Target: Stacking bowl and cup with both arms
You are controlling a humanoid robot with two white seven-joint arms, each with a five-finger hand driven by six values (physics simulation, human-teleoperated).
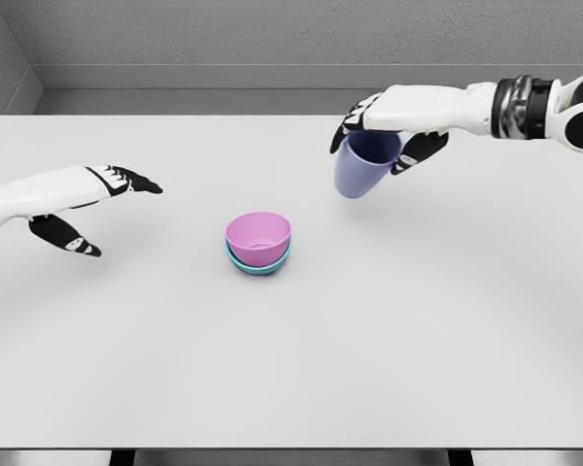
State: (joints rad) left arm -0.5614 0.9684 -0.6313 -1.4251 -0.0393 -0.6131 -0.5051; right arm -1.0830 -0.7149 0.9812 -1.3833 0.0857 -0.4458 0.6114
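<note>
Right hand is gripping the blue cup from above, fingers wrapped over the rim on both sides. The cup is hanging clear of the bench, tilted, with its base swinging down toward the lower left.

The pink bowl is sitting nested in the teal bowl near bench centre, mouths up, the pair leaning slightly.

Key relation: the bowl stack is lying down-left of the cup, well apart, with nothing between them. The cup's long axis is running off-vertical, so I'm judging it needs righting before it drops into the pink bowl, otherwise the base is likely catching the near rim.

Left hand is hovering on the left side of the bench, fingers spread and holding nothing, thumb pointing down-right. It's sitting about as far from the stack as the cup, on the opposite side, so it looks placed to steady the bowls.

Hard to read: the cup rim is mostly hidden under the right palm, so exact grip contact is unclear. Only a sliver of the teal bowl is showing below the pink one. I can't tell the left hand's height above the bench.
</note>
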